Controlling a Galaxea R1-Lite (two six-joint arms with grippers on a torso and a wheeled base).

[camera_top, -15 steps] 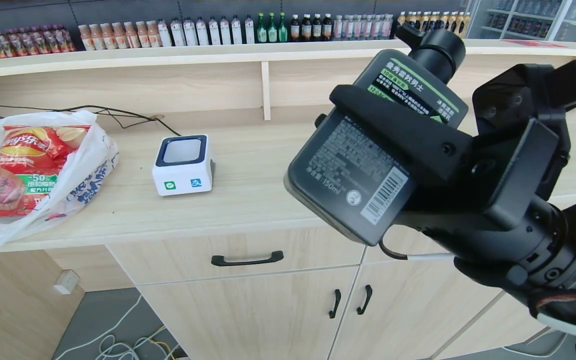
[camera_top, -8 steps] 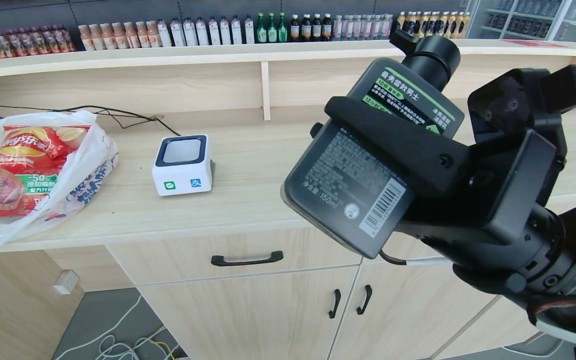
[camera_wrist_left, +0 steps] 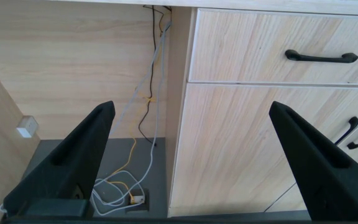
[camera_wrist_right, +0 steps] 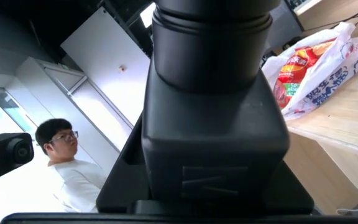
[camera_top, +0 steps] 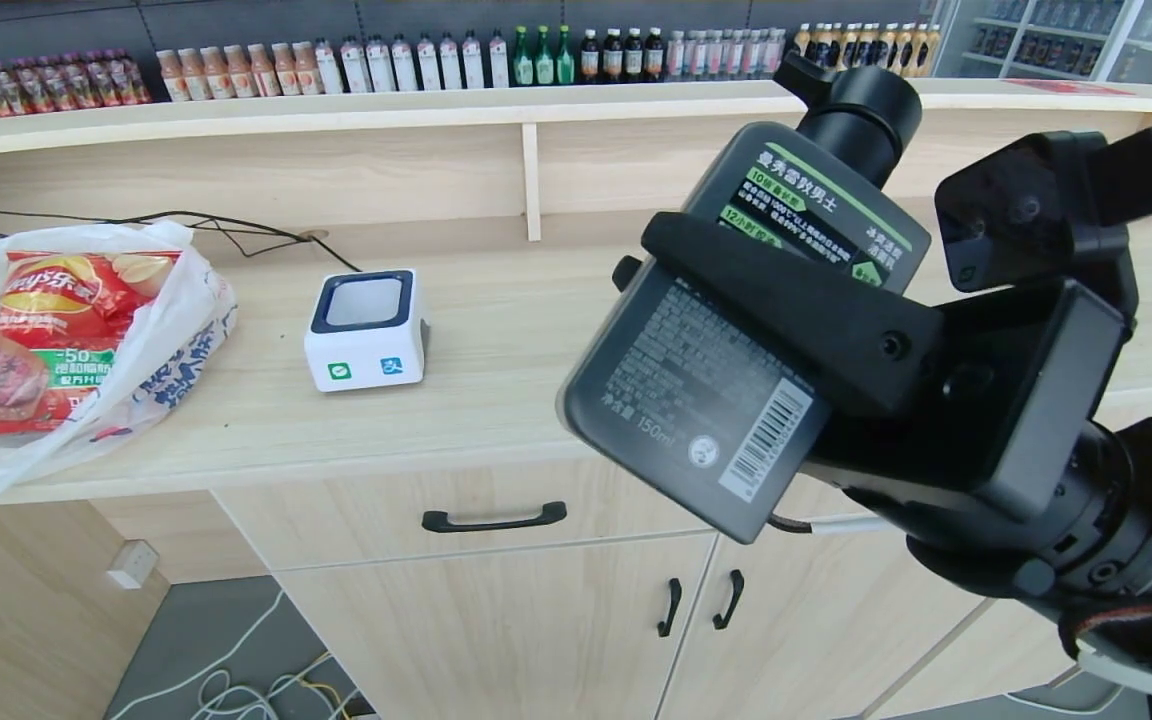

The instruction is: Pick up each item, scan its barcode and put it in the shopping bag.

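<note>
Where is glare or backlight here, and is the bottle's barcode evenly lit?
Head view: even light, no glare on the barcode of the black bottle; the scanner window reflects pale light. Right wrist view: the bottle is dark against a bright wall. Left wrist view: the left claw is dark against the lit cabinet.

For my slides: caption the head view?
Right end effector grips a black bottle, barcode facing the camera, right of the scanner and shopping bag.
</note>
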